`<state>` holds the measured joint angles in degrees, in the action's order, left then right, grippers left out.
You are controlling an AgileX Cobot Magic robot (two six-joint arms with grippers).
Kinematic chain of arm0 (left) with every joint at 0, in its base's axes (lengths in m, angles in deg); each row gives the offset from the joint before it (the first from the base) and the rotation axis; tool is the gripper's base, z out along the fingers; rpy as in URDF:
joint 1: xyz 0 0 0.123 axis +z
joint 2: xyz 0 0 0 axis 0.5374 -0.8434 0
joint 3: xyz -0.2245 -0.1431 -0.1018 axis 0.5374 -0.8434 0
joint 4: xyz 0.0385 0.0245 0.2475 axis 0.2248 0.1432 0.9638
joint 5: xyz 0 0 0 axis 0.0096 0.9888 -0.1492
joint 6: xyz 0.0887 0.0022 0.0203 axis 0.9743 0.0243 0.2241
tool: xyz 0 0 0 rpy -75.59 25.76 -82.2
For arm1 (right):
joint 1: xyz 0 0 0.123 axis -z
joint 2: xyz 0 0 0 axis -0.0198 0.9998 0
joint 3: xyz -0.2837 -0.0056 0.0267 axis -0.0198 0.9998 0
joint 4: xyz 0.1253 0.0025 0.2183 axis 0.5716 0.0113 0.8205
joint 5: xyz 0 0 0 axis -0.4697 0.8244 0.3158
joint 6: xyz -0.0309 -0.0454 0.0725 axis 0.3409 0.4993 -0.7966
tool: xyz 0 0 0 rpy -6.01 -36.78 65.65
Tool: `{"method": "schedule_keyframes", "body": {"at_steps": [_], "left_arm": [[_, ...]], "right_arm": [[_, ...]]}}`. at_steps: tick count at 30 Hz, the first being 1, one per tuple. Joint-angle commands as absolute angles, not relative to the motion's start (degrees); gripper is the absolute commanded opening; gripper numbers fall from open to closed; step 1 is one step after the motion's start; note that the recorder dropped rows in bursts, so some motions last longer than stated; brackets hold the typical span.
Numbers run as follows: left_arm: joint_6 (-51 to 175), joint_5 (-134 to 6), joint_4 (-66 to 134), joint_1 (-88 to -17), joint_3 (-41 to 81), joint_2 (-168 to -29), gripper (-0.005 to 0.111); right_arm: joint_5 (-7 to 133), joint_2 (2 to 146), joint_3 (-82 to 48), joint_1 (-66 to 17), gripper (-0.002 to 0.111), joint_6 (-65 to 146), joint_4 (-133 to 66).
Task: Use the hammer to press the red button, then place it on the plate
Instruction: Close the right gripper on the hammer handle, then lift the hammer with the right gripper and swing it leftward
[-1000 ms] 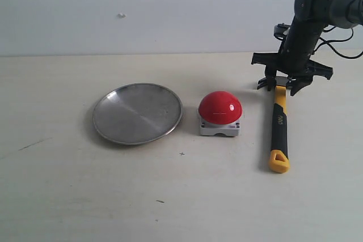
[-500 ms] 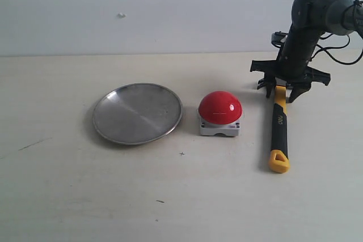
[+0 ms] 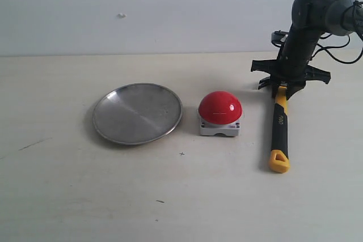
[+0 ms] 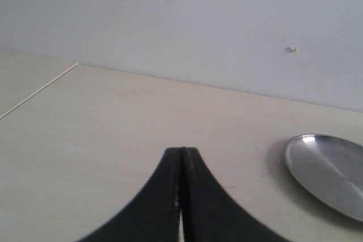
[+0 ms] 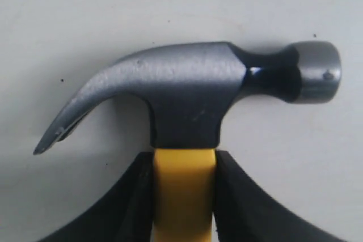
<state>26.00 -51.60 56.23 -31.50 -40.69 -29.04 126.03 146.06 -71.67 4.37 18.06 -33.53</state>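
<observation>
Hammer point(image 5: 187, 92) neck, gripped by right end effector point(image 5: 184, 162)

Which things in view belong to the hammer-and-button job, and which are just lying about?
Job:
hammer, lying on the table, handle between the right end effector fingers
red button
plate

Just there:
scratch on the table
speck on the wall
left end effector, shut, holding nothing
No other loose objects show.

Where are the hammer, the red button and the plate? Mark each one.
hammer point(image 3: 279, 120): exterior view, black middle of the handle.
red button point(image 3: 220, 106): exterior view, top of the dome.
plate point(image 3: 137, 113): exterior view, bare centre of the dish.
</observation>
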Motion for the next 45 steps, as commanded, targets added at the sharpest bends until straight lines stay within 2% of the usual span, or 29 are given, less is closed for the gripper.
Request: {"method": "schedule_keyframes", "body": {"at_steps": [1, 2, 3, 4, 5, 7, 9, 13, 16, 29, 45], "left_arm": [[26.0, -51.61, 56.25, -31.94, -40.84, -28.71, 0.0], [26.0, -51.61, 56.25, -31.94, -40.84, -28.71, 0.0], [26.0, -51.61, 56.25, -31.94, -40.84, -28.71, 0.0], [26.0, -51.61, 56.25, -31.94, -40.84, -28.71, 0.0], [26.0, -51.61, 56.25, -31.94, -40.84, -28.71, 0.0], [26.0, -51.61, 56.25, -31.94, -40.84, -28.71, 0.0], [26.0, -51.61, 56.25, -31.94, -40.84, -28.71, 0.0], [26.0, -51.37, 56.25, -31.91, -40.84, -28.71, 0.0], [26.0, -50.28, 56.25, -31.91, -40.84, -28.71, 0.0], [26.0, -49.1, 56.25, -31.91, -40.84, -28.71, 0.0], [26.0, -49.1, 56.25, -31.91, -40.84, -28.71, 0.0]], "right_arm": [[125.02, 147.29, -71.49, 4.47, 0.026, 18.92, -33.53], [124.9, 147.29, -71.49, 4.47, 0.038, 18.92, -33.53], [124.79, 147.29, -71.49, 4.47, 0.043, 18.92, -33.53], [124.65, 147.29, -71.49, 4.47, 0.054, 19.56, -33.53], [124.53, 147.29, -71.49, 4.47, 0.055, 20.25, -33.53], [124.53, 147.29, -71.49, 4.47, 0.05, 20.39, -33.53], [124.93, 147.29, -71.49, 4.47, 0.038, 20.39, -33.53], [125.65, 147.32, -71.49, 4.47, 0.027, 20.61, -34.24], [125.87, 147.32, -71.49, 4.47, 0.0, 26.26, -34.24], [128.01, 138.74, -69.36, 4.47, 0.0, 34.98, -27.99], [127.98, 127.63, -52.21, 10.37, 0.0, 53.23, -8.55]]}}
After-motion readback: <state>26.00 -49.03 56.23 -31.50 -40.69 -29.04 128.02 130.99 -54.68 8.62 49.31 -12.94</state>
